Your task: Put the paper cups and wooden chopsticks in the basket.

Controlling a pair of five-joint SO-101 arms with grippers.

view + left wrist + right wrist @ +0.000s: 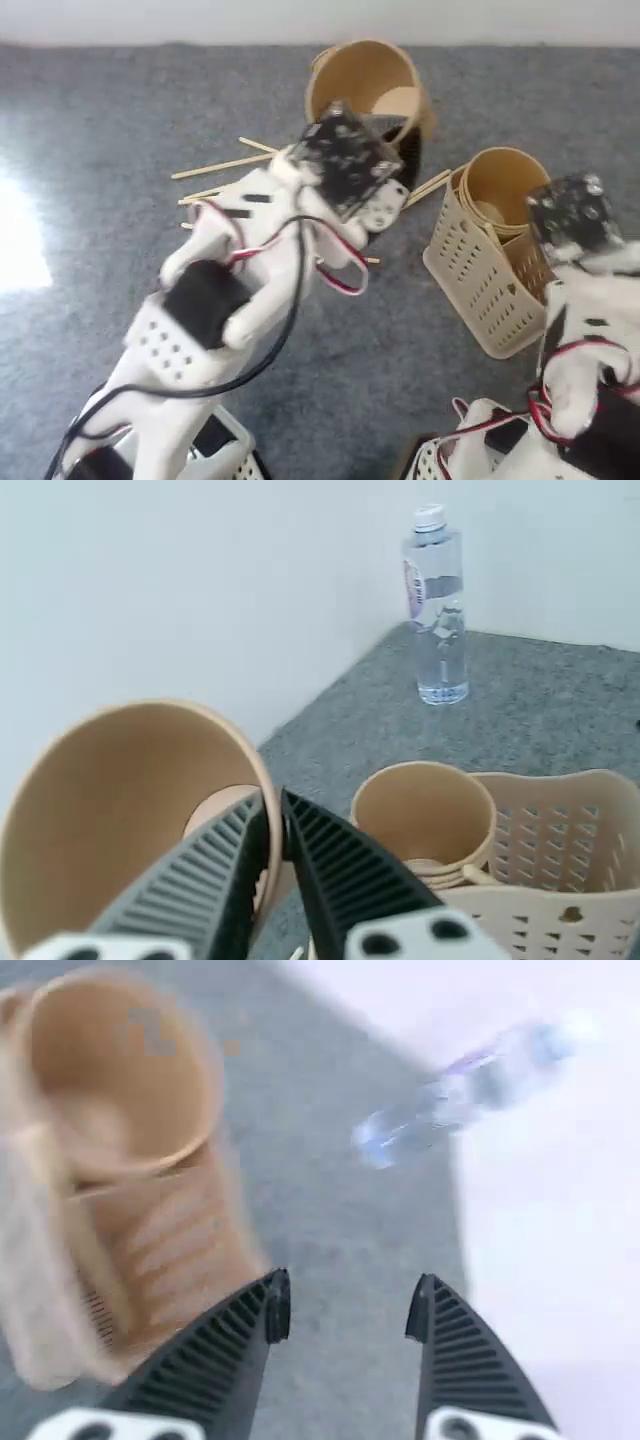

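1. Left gripper [275, 805] is clamped on the rim of a cup [110, 810], near the basket [560, 880].
2. Right gripper [348, 1305] has its jaws apart, beside the basket.
3. More cups [503, 185] sit in the basket; chopsticks [215, 165] lie on the carpet [100, 120].

I count one basket [470, 270]. The paper cups come as two single cups [365, 85] off on their own and one nested stack [500, 185] in the basket. The stack's rims show at least two cups, though I can't fix the exact number. Of the wooden chopsticks [225, 165] at least five show, but an arm covers part of the scatter, so the full tally is unclear. There is one water bottle [438, 610]. There are two robot arms, the left arm [230, 290] and the right arm [590, 330].
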